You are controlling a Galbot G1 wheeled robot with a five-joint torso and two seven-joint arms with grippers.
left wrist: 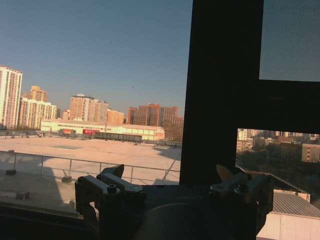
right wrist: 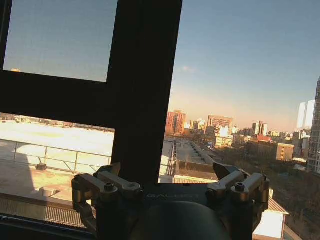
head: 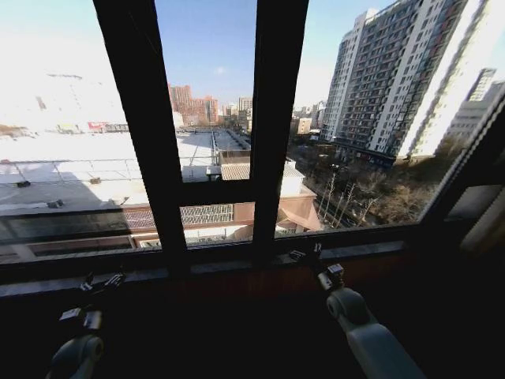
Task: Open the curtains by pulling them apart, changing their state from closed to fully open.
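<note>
A pale curtain is just in view at the right edge; the window glass point(head: 205, 79) stands uncovered, with the city beyond. My left gripper point(head: 102, 280) is low on the left, just under the sill, and it is open with nothing between its fingers. In the left wrist view the left gripper point(left wrist: 170, 172) faces the glass beside a dark upright. My right gripper point(head: 306, 253) is raised to the sill near the middle upright, open and empty. The right wrist view has the right gripper point(right wrist: 167, 170) pointing at that upright point(right wrist: 145, 90).
Two dark window uprights point(head: 138, 118) point(head: 276, 118) and a crossbar point(head: 209, 192) divide the glass. A dark sill point(head: 371, 251) runs across below. At the right edge a slanted dark frame point(head: 473, 150) borders the pale curtain.
</note>
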